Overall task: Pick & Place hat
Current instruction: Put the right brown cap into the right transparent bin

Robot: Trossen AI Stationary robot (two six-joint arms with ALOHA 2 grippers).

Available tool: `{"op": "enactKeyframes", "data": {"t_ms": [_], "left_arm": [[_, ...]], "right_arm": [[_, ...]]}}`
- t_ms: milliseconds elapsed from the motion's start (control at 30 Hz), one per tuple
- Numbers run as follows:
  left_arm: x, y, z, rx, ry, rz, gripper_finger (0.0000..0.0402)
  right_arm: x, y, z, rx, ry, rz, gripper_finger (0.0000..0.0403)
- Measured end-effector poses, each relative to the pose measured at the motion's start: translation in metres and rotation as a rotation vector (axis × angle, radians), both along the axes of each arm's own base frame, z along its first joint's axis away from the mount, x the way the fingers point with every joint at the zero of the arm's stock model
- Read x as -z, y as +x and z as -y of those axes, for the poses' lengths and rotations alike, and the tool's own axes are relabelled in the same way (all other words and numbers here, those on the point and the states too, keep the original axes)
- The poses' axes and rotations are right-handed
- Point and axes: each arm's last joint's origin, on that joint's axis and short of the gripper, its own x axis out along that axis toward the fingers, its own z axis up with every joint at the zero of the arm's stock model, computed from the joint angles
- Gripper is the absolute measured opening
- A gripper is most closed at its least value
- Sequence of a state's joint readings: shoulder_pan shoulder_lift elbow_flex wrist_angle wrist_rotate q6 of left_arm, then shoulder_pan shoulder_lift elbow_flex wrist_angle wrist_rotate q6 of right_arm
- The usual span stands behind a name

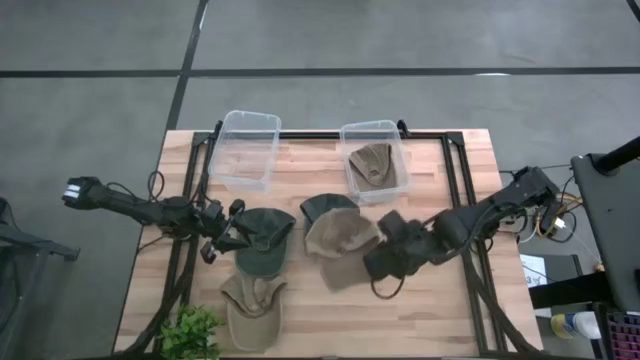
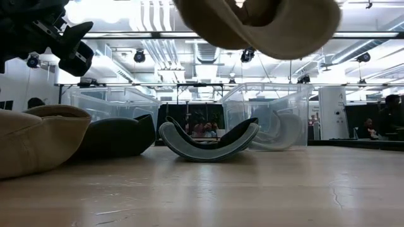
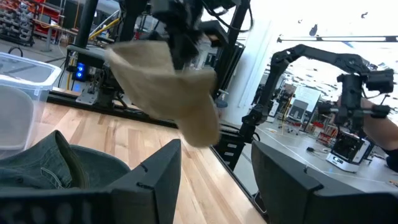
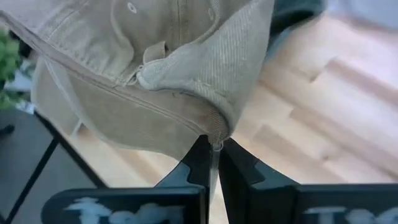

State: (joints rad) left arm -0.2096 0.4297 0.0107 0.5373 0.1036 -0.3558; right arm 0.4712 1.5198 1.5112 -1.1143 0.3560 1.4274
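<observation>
My right gripper [image 4: 213, 155] is shut on a tan cap [image 1: 338, 243], which is lifted off the table and also shows in the low view [image 2: 265, 25] and the left wrist view [image 3: 168, 81]. My left gripper [image 3: 217, 180] is open and raised above the table [image 2: 63, 38], at the left edge of a dark green cap [image 1: 262, 240] without touching it. A second tan cap [image 1: 252, 308] lies near the table's near edge. A dark cap [image 2: 208, 142] rests upside down on its crown. Another tan cap [image 1: 372, 163] lies in the right clear bin [image 1: 398, 135]. My right gripper pinches a bunched fold of the tan cap's lower edge [image 4: 214, 127] between its two fingers, next to the back strap loop [image 4: 153, 53]. The cap is lifted clear of the table [image 2: 265, 25] and extends from the fingertips toward the table's left.
An empty clear bin [image 1: 245, 150] stands at the far left of the table. A small green plant [image 1: 190, 335] sits at the near-left corner. A black frame rail [image 1: 470, 250] runs along the table's right side. Bare wood [image 1: 420, 310] lies near-right.
</observation>
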Motion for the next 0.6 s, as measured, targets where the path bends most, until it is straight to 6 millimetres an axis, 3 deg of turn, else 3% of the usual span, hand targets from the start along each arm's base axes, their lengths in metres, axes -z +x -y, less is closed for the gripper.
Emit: {"op": "enactKeyframes", "data": {"t_ms": [333, 600], "left_arm": [[0.0, 0.0, 0.0, 0.001, 0.0, 0.0, 0.0188], [0.0, 0.0, 0.0, 0.001, 0.0, 0.0, 0.0188]], "right_arm": [[-0.044, -0.027, 0.058, 0.1, -0.256, 0.169, 0.0013], [-0.067, -0.049, 0.109, 0.189, -0.499, 0.174, 0.0013]]}}
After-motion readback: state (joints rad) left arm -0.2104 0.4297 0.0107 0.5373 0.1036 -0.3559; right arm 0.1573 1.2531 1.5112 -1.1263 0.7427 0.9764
